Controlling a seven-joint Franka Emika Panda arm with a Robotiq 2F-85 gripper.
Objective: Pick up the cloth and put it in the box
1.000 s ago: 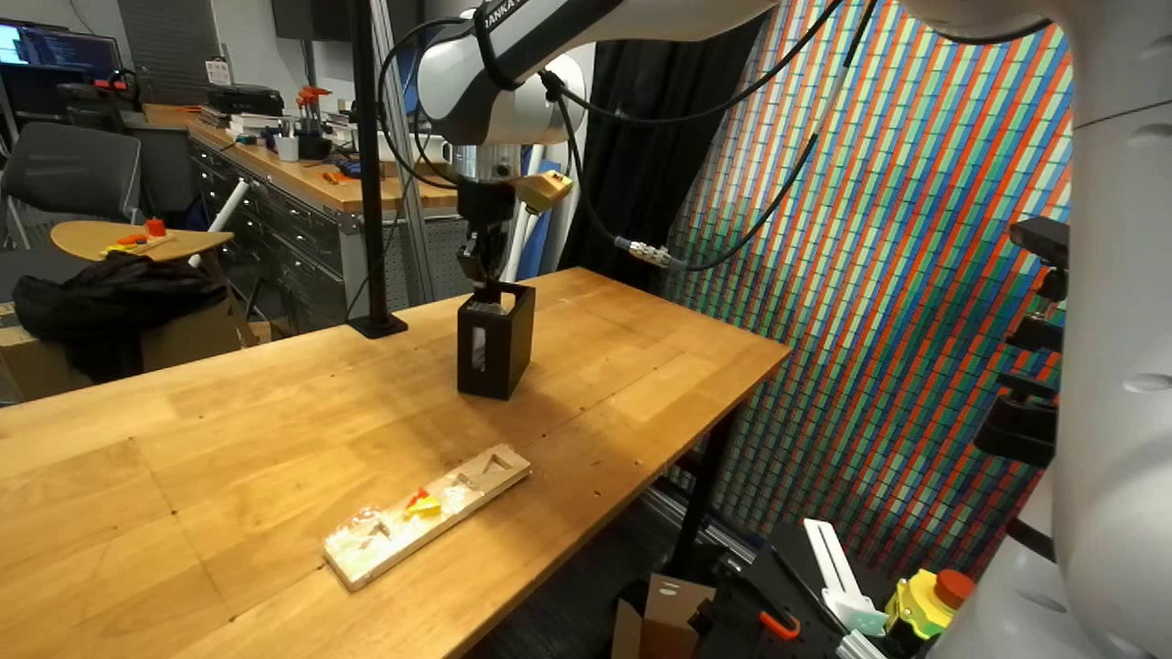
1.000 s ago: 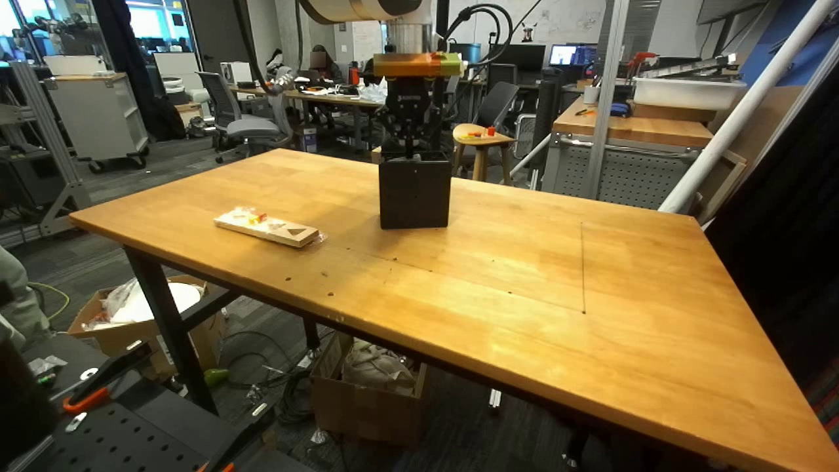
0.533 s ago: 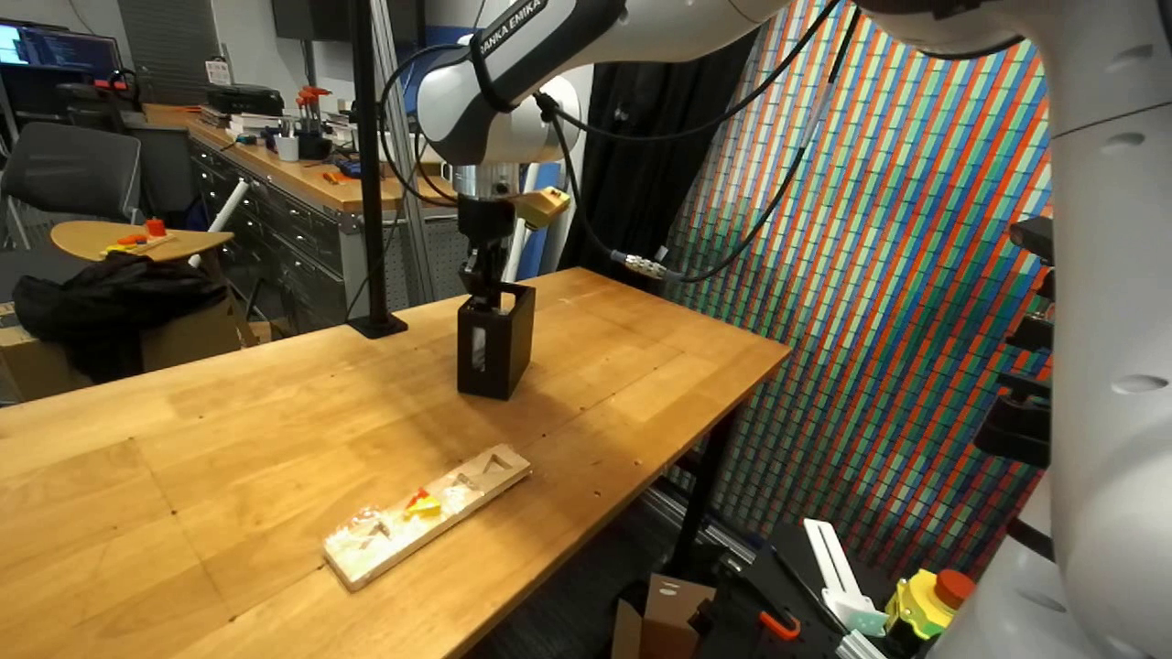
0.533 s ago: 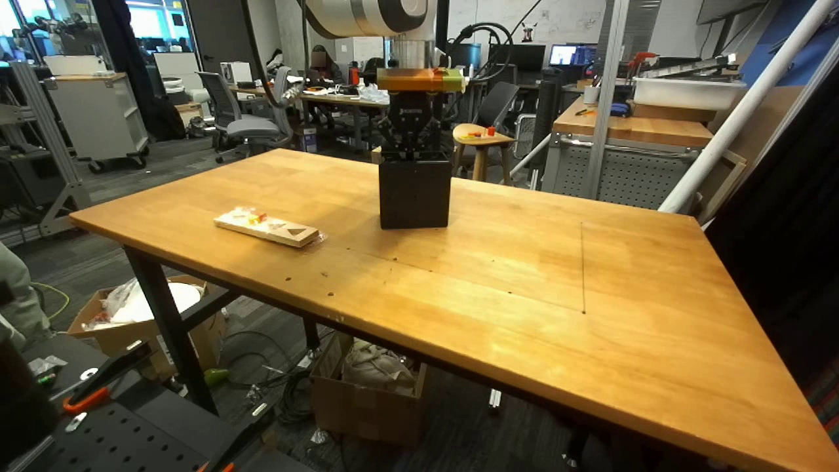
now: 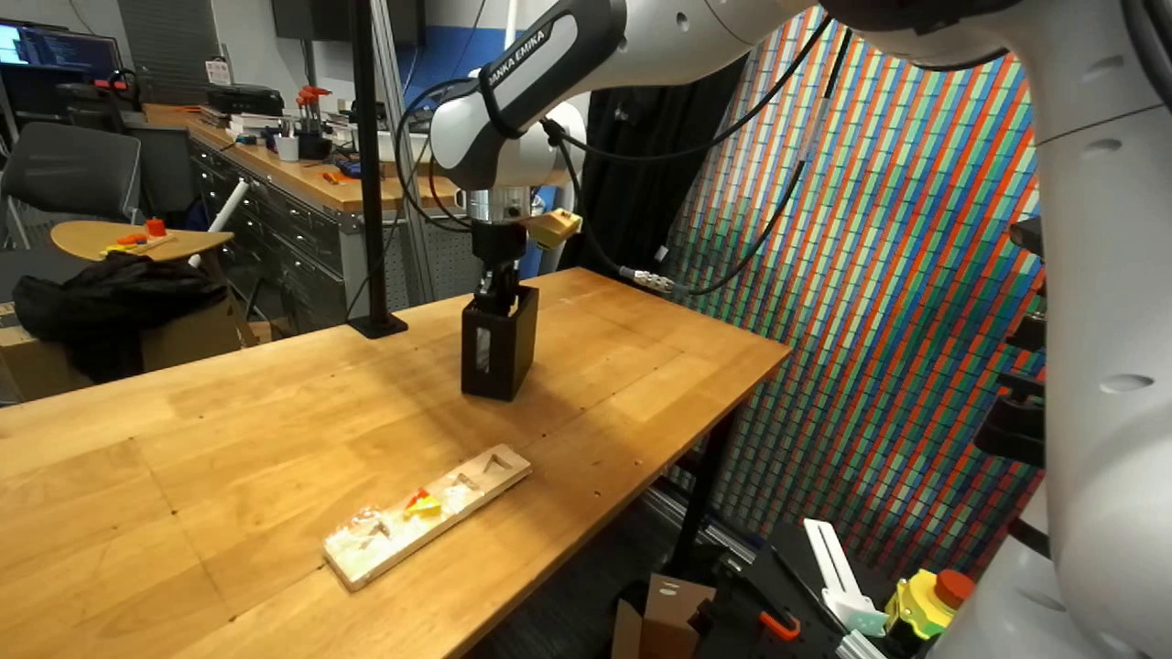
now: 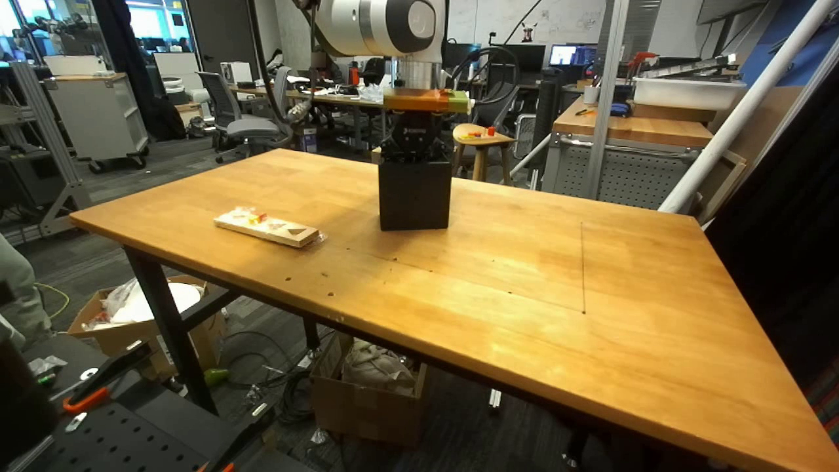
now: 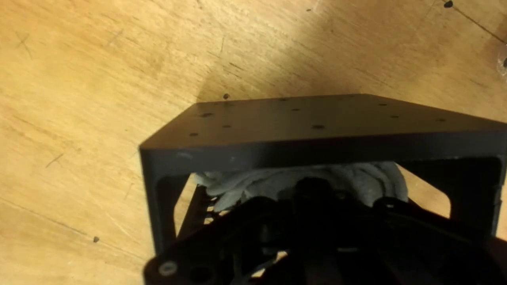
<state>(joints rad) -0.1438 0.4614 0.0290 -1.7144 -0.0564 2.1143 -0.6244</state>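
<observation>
The black upright box stands on the wooden table in both exterior views. Its near wall with small holes fills the middle of the wrist view, the open top facing the camera. Inside lies the pale cloth, bunched in folds and partly hidden by the box rim and my fingers. My gripper reaches down through the open top, fingers together, its tips dark against the cloth. Whether any fabric is pinched between the tips cannot be made out. Something pale also shows through the side slot in an exterior view.
A pale wooden tray with small coloured pieces lies on the table nearer the camera. A black post rises from the table edge behind the box. The tabletop stretches out on both sides of the box.
My gripper has moved down, its fingers sinking deeper into the box. The arm has lowered with it, and the box has shifted very slightly. The tray has not moved.
</observation>
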